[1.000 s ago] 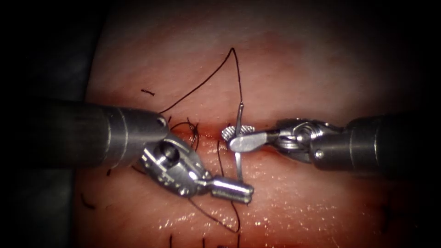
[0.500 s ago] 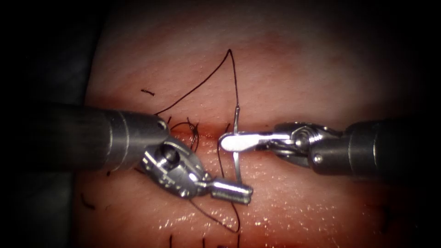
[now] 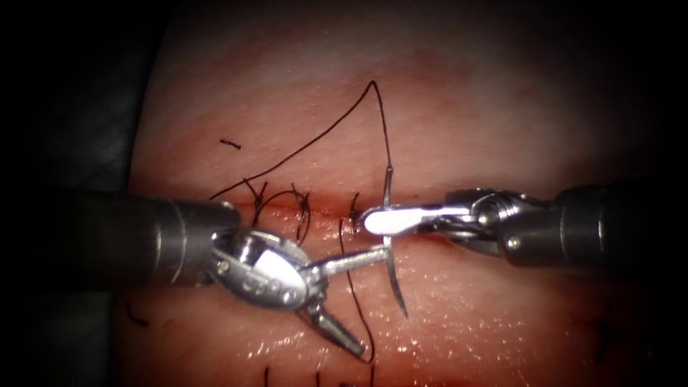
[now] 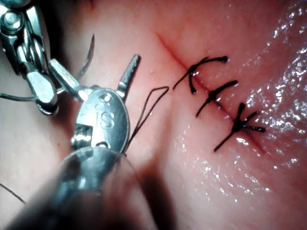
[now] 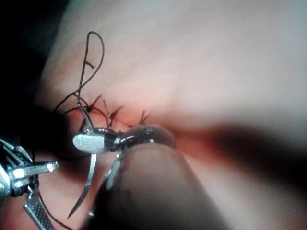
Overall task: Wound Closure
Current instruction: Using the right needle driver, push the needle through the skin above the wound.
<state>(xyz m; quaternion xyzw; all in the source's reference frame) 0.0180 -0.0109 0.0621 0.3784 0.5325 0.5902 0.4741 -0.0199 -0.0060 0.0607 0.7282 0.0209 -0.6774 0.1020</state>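
My right tool (image 3: 380, 220) comes in from the right with its jaws shut on the curved needle (image 3: 393, 272), about a third of the way along from the thread end. The needle hangs free above the tissue (image 3: 466, 129), crossing over the cut (image 3: 322, 208) just right of the stitches, point toward the near side. Dark thread (image 3: 322, 132) rises from the needle's tail to a peak, then slants down to the left. My left tool (image 3: 369, 301) stands open beside the needle and holds nothing. The same grip on the needle (image 5: 88, 182) shows at my right tool (image 5: 91, 142), with my left tool (image 4: 93, 59) spread wide.
Three knotted stitches (image 4: 216, 96) close the left part of the cut, with short thread ends (image 3: 301, 208) sticking up. A thread loop (image 3: 355, 287) lies on the near tissue between my left tool's jaws. A loose thread scrap (image 3: 229, 144) lies at the far left. Wet sheen covers the near tissue.
My right jaws closed on the needle. My left jaws, shut near the needle's point before, have opened and let it go. The needle has shifted slightly right and its point swung free.
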